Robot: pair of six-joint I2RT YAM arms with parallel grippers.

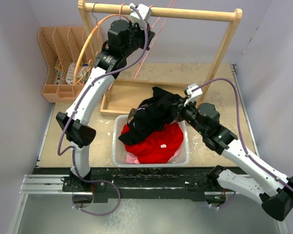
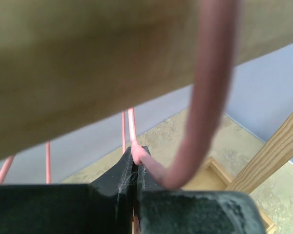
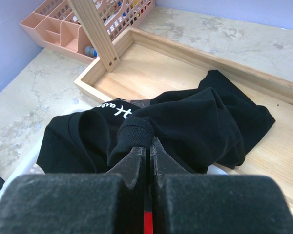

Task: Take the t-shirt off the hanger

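The black t-shirt is off the hanger and lies bunched over the white bin and the edge of the rack's wooden base tray. My right gripper is shut on a ribbed fold of the black t-shirt; in the right wrist view the gripper pinches it between closed jaws. The bare pink hanger hangs by its hook on the wooden rail. My left gripper is up at the rail, and in its wrist view it is shut on the hanger's neck.
The bin also holds a red garment and something pink beneath it. A peach organizer stands at the far left. The rack's right post rises behind my right arm. The base tray lies just beyond the shirt.
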